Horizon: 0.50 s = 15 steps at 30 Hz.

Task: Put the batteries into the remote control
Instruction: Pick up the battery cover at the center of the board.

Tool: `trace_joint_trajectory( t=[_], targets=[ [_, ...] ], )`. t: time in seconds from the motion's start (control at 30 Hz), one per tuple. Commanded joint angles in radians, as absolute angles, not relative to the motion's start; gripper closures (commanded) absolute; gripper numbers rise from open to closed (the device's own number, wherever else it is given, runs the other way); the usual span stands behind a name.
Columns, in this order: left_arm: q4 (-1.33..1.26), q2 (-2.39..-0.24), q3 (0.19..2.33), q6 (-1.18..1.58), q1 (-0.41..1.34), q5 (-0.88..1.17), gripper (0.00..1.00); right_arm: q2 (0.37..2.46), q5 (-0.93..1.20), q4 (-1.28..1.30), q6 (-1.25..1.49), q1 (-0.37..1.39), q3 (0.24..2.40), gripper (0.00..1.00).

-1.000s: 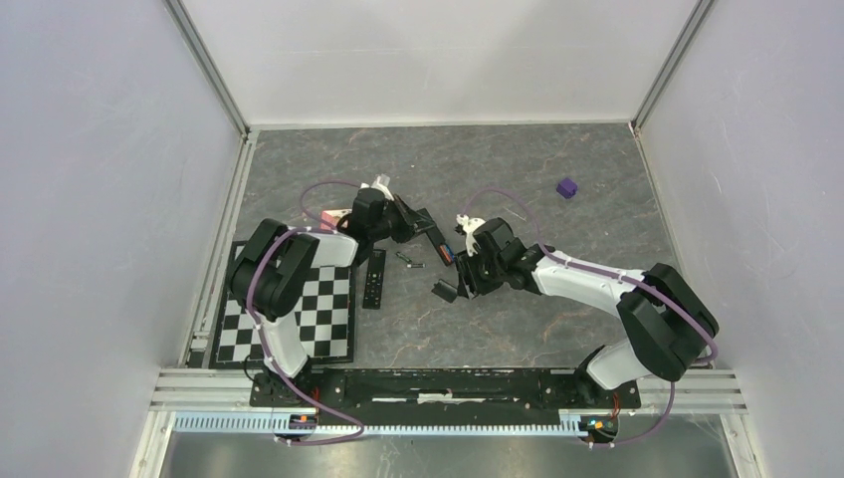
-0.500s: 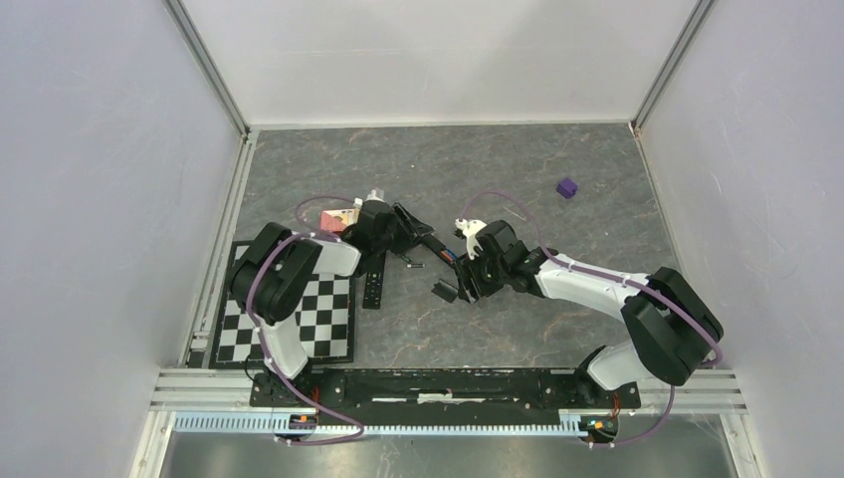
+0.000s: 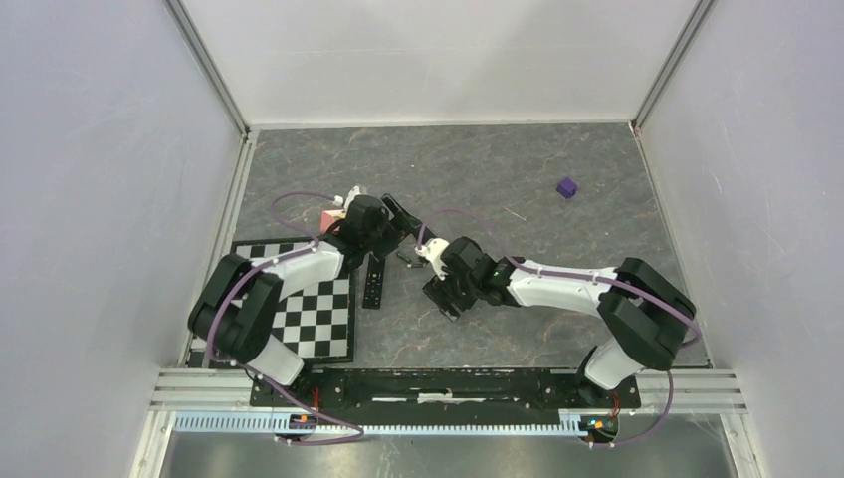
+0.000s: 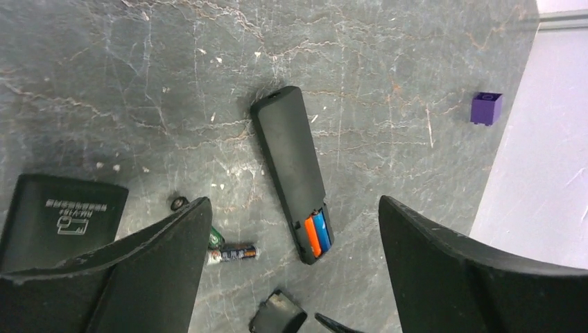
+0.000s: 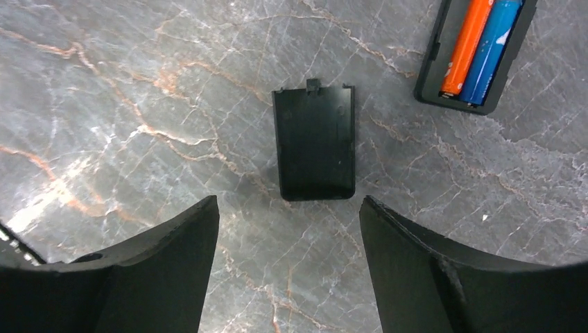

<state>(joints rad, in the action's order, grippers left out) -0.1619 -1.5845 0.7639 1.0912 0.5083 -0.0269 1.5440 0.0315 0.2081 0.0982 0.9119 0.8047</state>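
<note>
The black remote control point(image 4: 290, 159) lies flat on the table, back up, its bay open at the near end. The batteries, one orange point(image 4: 311, 235) and one blue point(image 4: 321, 231), lie side by side in that bay, also in the right wrist view point(image 5: 478, 50). My left gripper point(image 4: 295, 202) hovers above the remote, open, holding nothing. The small black cover point(image 5: 315, 142) lies loose on the table beside the bay. My right gripper point(image 5: 288, 205) is open just short of the cover, with bare table between its fingers. From above, both grippers point(image 3: 395, 215) point(image 3: 444, 295) are close together mid-table.
A second black remote point(image 3: 374, 279) lies by the checkerboard mat point(image 3: 299, 314). Two loose batteries point(image 4: 232, 254) point(image 4: 216, 239) lie left of the loaded remote. A purple block point(image 3: 566, 187) sits far right and a pink object point(image 3: 328, 217) by the left arm. Walls enclose the table.
My left gripper has opened above the remote, which still lies on the table. The right gripper opened wider and moved left, over the cover.
</note>
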Motion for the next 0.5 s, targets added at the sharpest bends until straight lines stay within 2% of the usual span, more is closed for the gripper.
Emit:
trace_joint_trajectory(
  t=[0.0,0.3,0.47],
  targets=[
    [-0.042,-1.461,0.805,0.989,0.51,-0.099,0.03,1.611,-0.089,0.264,0.05,0.93,0.895,0.21],
    [0.129,-1.297,0.792,0.869,0.458,-0.153,0.01,1.722,-0.026,0.429,0.075,0.928,1.039,0.25],
    [0.17,-1.205,0.74,0.857,0.377,-0.133,0.06,1.802,-0.007,0.52,0.101,0.92,1.119,0.37]
  ],
)
